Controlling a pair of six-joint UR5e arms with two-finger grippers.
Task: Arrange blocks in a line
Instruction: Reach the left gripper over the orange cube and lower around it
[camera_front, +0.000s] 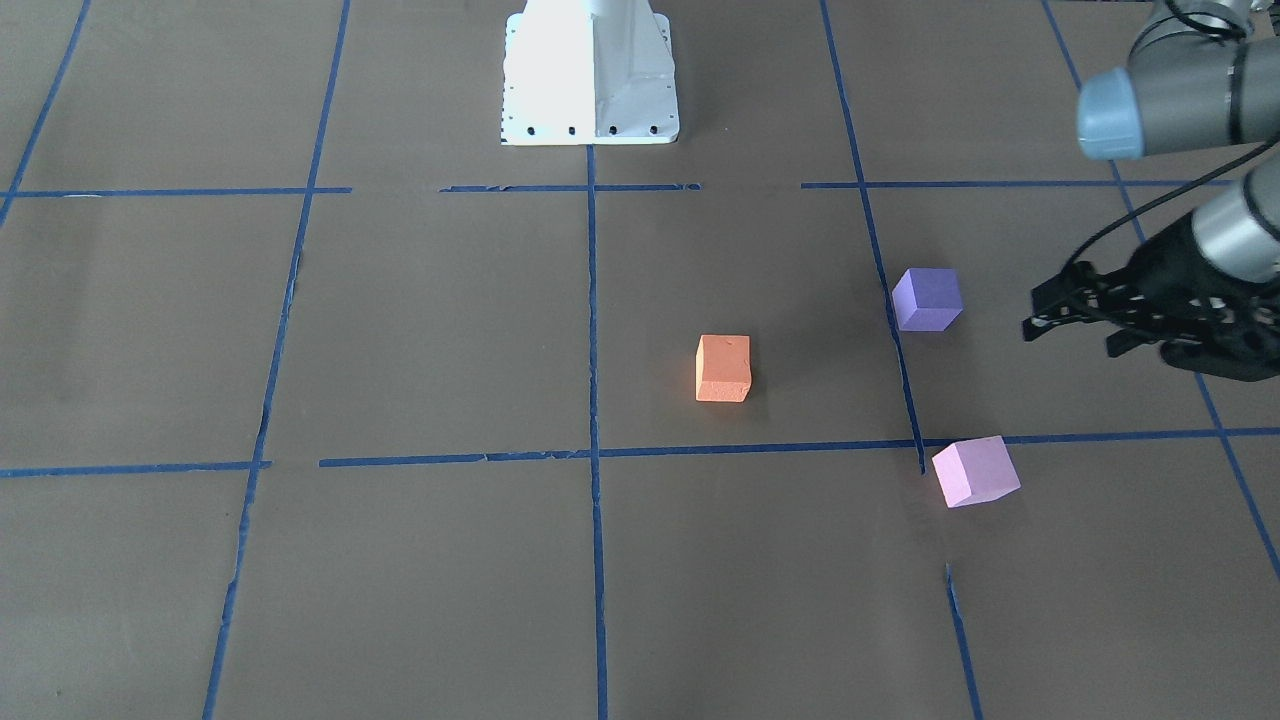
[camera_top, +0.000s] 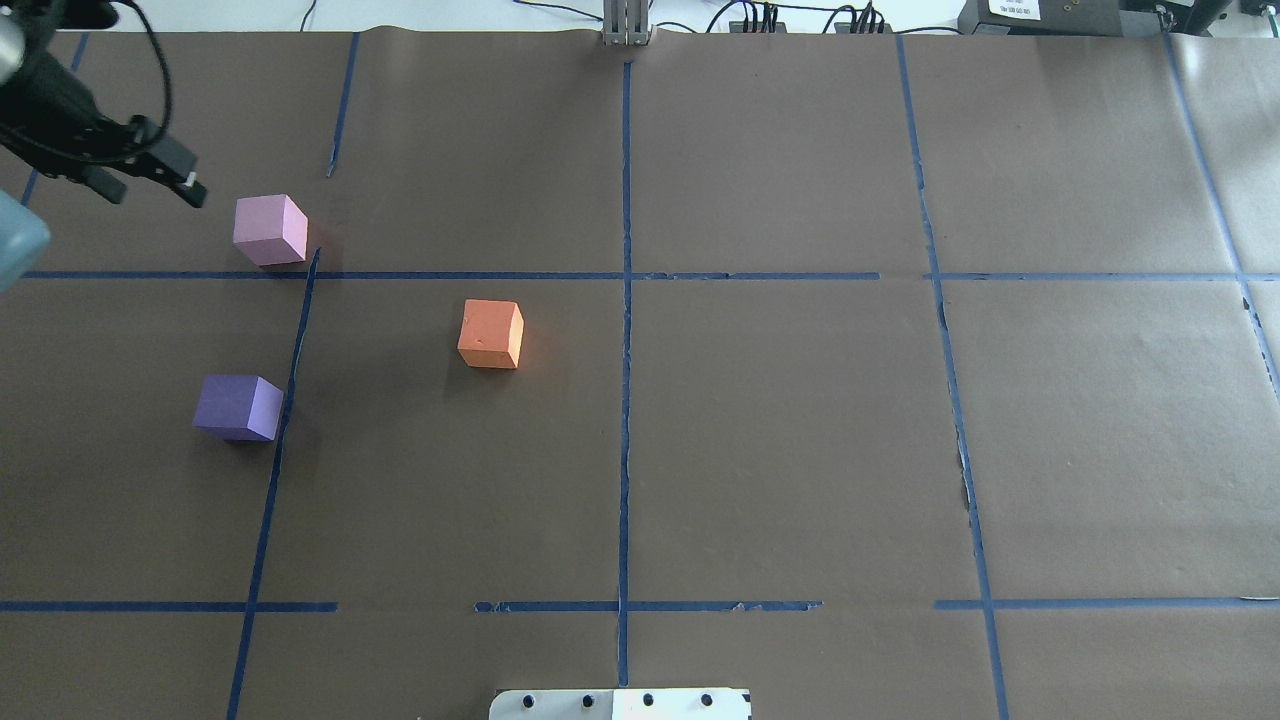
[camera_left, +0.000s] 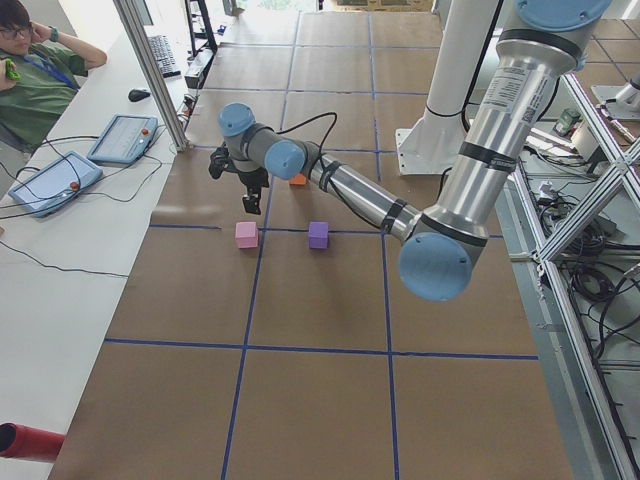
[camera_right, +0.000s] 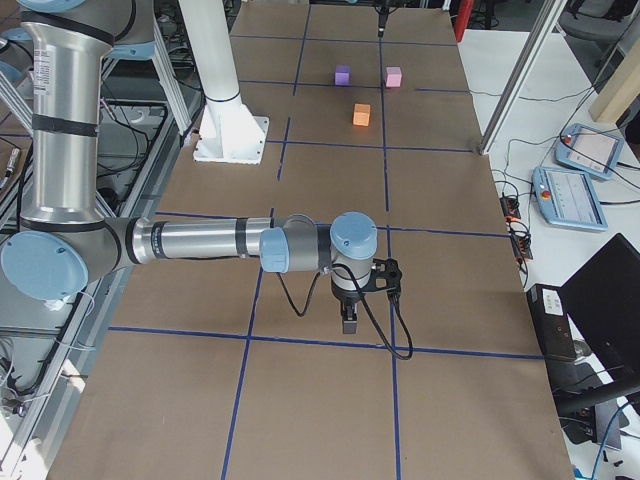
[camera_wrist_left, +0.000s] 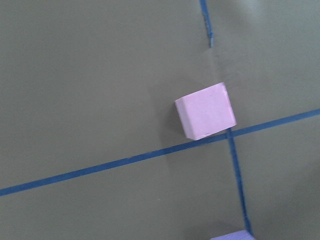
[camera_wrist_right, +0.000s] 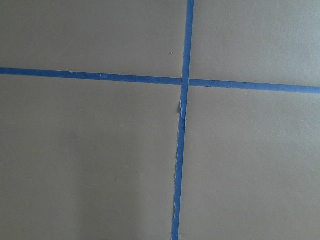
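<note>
While the three blocks stand apart on the table (camera_top: 800, 450), we record positions from the overhead view, left to right.

1. The left gripper (camera_top: 155, 193) hangs at the far left edge. Its two fingers are spread wide with nothing between them, and it touches no block.

2. The violet-purple block (camera_top: 238, 408) sits flat on the brown paper, its right edge against a strip of blue tape (camera_top: 283, 420). It lies at roughly 6 o'clock from the pink block, well apart from it.

3. The light pink-lilac block (camera_top: 270, 230) sits between 3 and 4 o'clock from the left gripper, near it but clear of it. Its lower right corner meets a crossing of tape lines (the left wrist view confirms this, with an edge of the violet-purple block showing at 6 o'clock in that frame).

4. The orange block (camera_top: 491, 334) sits at about 4 o'clock from the pink block and between 2 and 3 o'clock from the violet one, well apart from both. The three form a triangle, not a line.

5. The right gripper (camera_right: 348, 322) shows only in the right side view, pointed down over another tape crossing, well away from every block. We cannot tell whether its fingers are spread or closed.
</note>
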